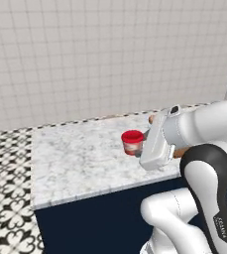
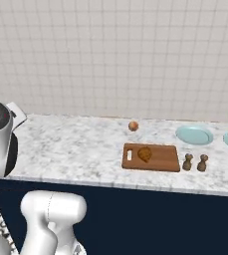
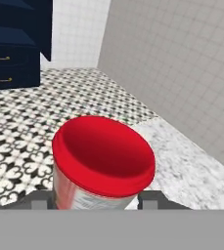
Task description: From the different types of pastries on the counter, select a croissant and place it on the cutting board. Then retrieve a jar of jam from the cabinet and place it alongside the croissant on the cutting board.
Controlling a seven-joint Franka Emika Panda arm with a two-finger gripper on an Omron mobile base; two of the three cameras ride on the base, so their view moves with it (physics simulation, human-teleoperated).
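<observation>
The small squat red-lidded jar of jam [image 3: 102, 163] is clasped between the dark fingertips of the two-finger gripper [image 3: 96, 199], held above the white-and-grey marbled counter [image 1: 80, 158] near its left end. Farther right, the lumpy golden-brown croissant [image 2: 145, 154] is seen on the brown wooden cutting board [image 2: 160, 158]. Two brown wooden shakers [image 2: 195, 162] are noted just beside the board.

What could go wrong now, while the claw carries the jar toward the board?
1. The claw holds the jar only by its sides, above the counter; if the grip is weak, the jar may slip and fall.
2. The croissant lies near the middle of the board, so a careless placement may knock it.
3. Two shakers stand just beside the board's far end and could be tipped over.
</observation>
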